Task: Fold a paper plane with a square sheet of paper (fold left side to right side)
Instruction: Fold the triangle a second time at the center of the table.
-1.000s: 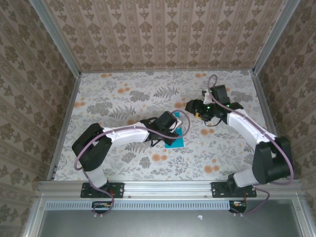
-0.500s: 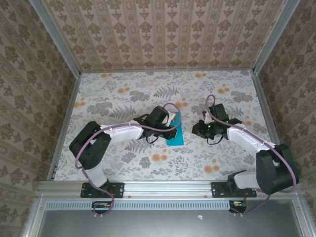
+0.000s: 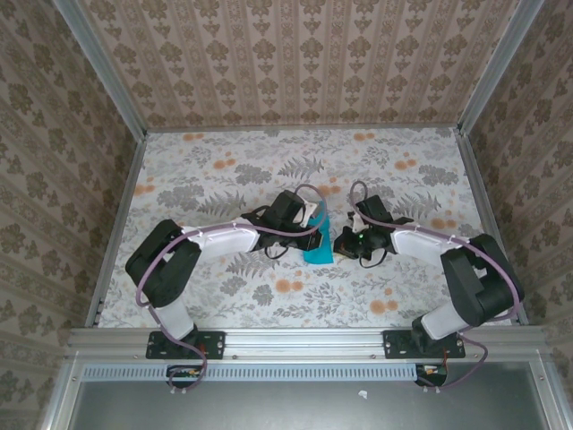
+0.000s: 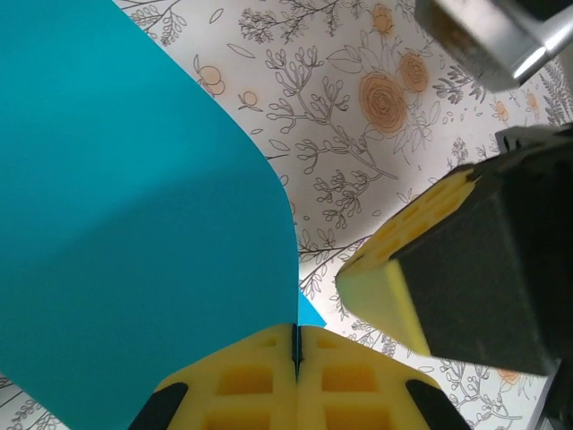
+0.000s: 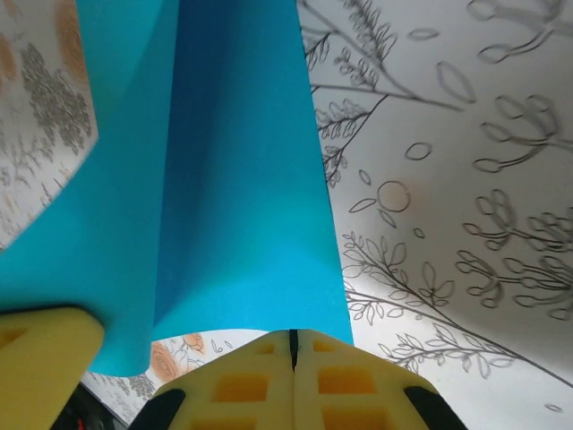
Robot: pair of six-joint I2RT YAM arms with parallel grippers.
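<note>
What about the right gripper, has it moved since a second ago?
Yes. The right gripper has come toward the near edge, from level with the orange flowers down to beside the right edge of the square sheet of paper.

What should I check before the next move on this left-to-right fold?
1. Left gripper closed on the square sheet of paper: ok, the sheet runs into the seam between the shut pads.
2. Right gripper closed: ok. Whether it has really caught the sheet's edge: cannot tell, since the edge only disappears behind its pads.
3. Sheet lifted and curving over without a sharp crease: ok.
4. Left and right edges lined up: cannot tell, as the arms cover most of the sheet from above.
5. Gap between the two grippers: ok but tight. They sit close together, with a strip of table showing between the pads.
</note>
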